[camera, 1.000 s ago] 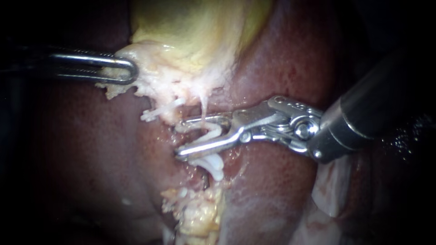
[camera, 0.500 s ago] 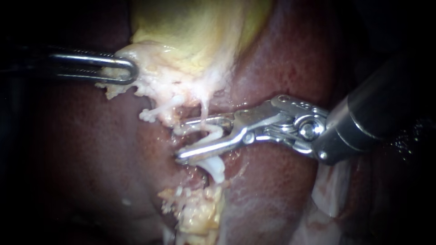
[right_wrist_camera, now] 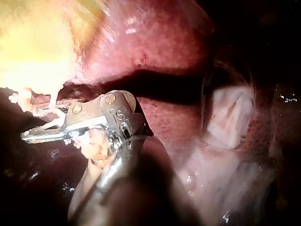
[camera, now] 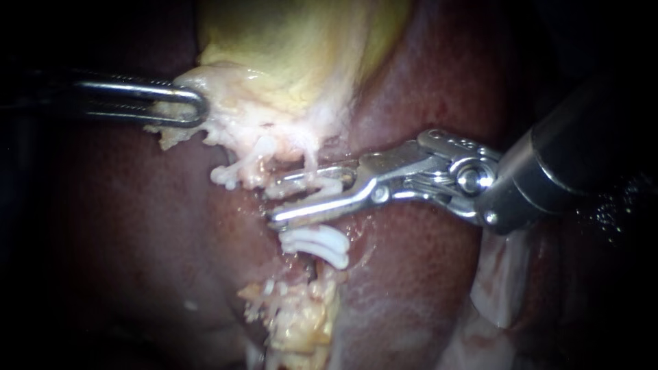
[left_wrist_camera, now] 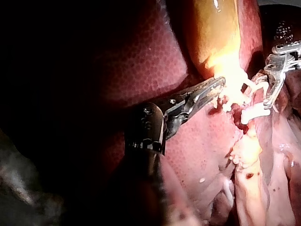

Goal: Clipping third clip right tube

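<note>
Right instrument (camera: pixel 269 206) is polished metal, clips (camera: pixel 317 244) smooth white plastic, liver (camera: pixel 425 274) wet-glossy.

The liver (camera: pixel 137 226) carries everything here: a dark red, finely stippled surface with a furrow down its middle. On its upper part lies the yellow gallbladder (camera: pixel 295 48), whose lower end passes into ragged pale tissue (camera: pixel 253 123). From that tissue a thin tube (camera: pixel 310 161) lies along the furrow. Two white clips (camera: pixel 312 236) sit on it side by side, and a third clip (camera: pixel 315 192) sits just above them. Further down the furrow lies a lump of yellowish fatty tissue (camera: pixel 298 318). Toward the liver's lower right lies a whitish flap (camera: pixel 500 288), perhaps membrane; the light there is dim.
</note>
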